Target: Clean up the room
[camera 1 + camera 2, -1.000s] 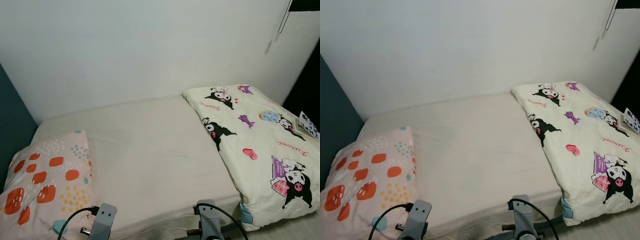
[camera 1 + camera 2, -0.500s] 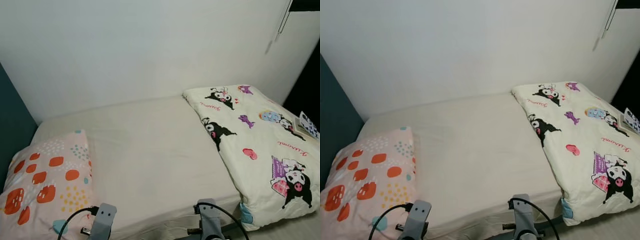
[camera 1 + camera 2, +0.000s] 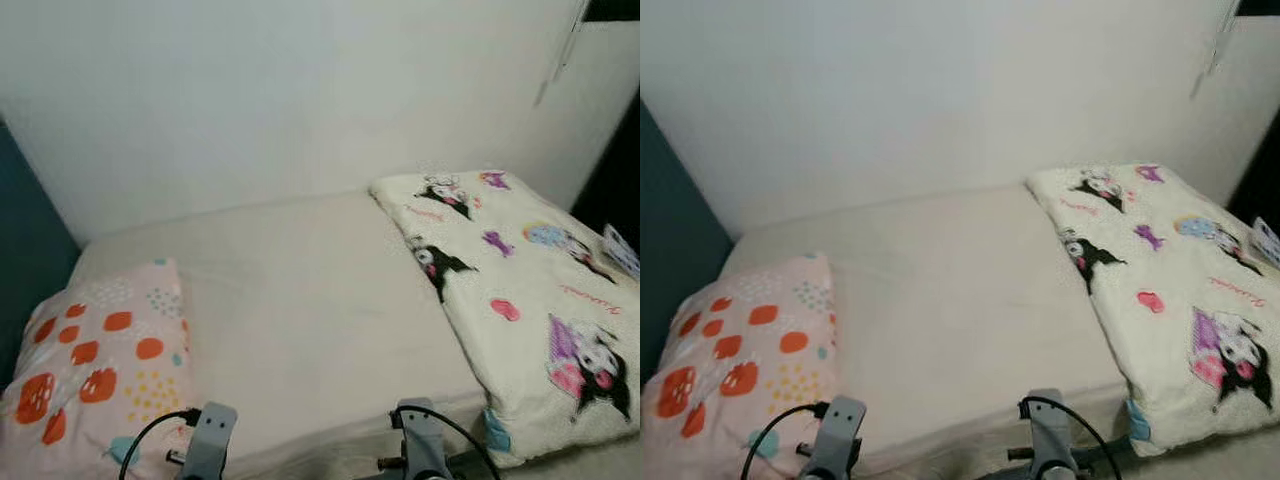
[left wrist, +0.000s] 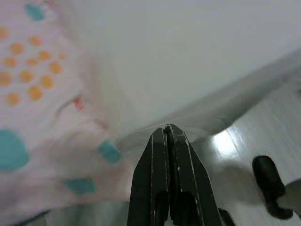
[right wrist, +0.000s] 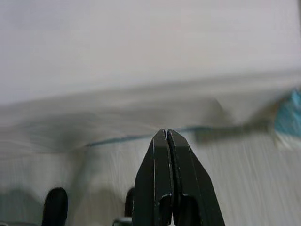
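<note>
A bed (image 3: 300,300) with a cream sheet stands against the white wall. A pink pillow (image 3: 95,370) with orange and teal dots lies at its left end. A folded cream quilt (image 3: 520,300) with cartoon prints covers its right end. My left gripper (image 4: 168,134) is shut and empty, held low at the bed's near edge beside the pillow (image 4: 42,94). My right gripper (image 5: 167,137) is shut too, with nothing in it, pointing at the mattress edge (image 5: 141,99). Both wrists (image 3: 205,440) show at the picture's lower edge.
A dark blue headboard (image 3: 25,260) borders the bed on the left. A dark opening (image 3: 615,170) and a hanging cord (image 3: 560,50) are at the right. A patterned paper (image 3: 622,248) lies at the quilt's right edge. Pale floor (image 5: 235,188) runs under the bed's edge.
The whole picture has shifted slightly and blurred, so the camera has moved. The bed, pillow and quilt lie as before, and both grippers stay low.
</note>
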### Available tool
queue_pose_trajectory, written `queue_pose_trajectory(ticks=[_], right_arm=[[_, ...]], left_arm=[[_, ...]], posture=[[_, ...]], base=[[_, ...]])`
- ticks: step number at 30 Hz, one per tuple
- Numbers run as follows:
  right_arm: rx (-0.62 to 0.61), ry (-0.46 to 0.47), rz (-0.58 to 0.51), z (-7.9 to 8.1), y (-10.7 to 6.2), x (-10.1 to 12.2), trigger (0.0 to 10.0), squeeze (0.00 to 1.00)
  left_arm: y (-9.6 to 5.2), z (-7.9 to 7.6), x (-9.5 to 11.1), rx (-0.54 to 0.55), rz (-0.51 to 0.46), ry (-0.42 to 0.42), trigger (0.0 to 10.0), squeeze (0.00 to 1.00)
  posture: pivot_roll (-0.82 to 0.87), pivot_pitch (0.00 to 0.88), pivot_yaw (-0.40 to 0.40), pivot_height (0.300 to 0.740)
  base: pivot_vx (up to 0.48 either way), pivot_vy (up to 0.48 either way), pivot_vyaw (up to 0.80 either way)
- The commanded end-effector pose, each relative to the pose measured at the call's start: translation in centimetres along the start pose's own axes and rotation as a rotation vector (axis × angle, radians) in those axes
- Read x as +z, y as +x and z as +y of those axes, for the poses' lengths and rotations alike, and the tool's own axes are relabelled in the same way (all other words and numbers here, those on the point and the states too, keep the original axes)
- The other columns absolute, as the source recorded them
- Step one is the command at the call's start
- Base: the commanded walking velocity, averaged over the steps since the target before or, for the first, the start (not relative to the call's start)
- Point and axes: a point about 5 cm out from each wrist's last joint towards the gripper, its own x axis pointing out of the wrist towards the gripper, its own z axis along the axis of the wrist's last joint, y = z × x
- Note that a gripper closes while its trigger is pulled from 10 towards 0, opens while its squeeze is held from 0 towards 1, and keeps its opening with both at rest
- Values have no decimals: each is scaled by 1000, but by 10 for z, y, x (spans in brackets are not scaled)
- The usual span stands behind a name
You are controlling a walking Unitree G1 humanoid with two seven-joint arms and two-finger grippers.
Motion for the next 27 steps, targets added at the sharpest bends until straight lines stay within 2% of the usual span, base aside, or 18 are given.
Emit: queue_pose_trajectory(ticks=[1,7,18,21,27], right_arm=[[15,-2,-29,3,1,6,10000,0],[14,-7,-49,-1,2,10,10000,0],[26,-11,-84,-1,3,16,10000,0],[18,32,-89,-1,3,16,10000,0],[26,8,-95,1,3,17,10000,0]], left_arm=[[-3,0,-4,-3,0,-8,10000,0],[-3,0,3,-7,-51,-31,10000,0],[-6,3,5,-9,-86,-49,10000,0],[-7,3,6,-6,-90,-50,10000,0],[-8,5,6,0,-91,-53,10000,0]], posture=[[-8,95,14,740],[-7,101,9,740],[-3,106,8,740],[-2,109,7,740],[-2,112,7,740]], base=[[0,0,800],[0,0,800],[0,0,800],[0,0,0],[0,0,0]])
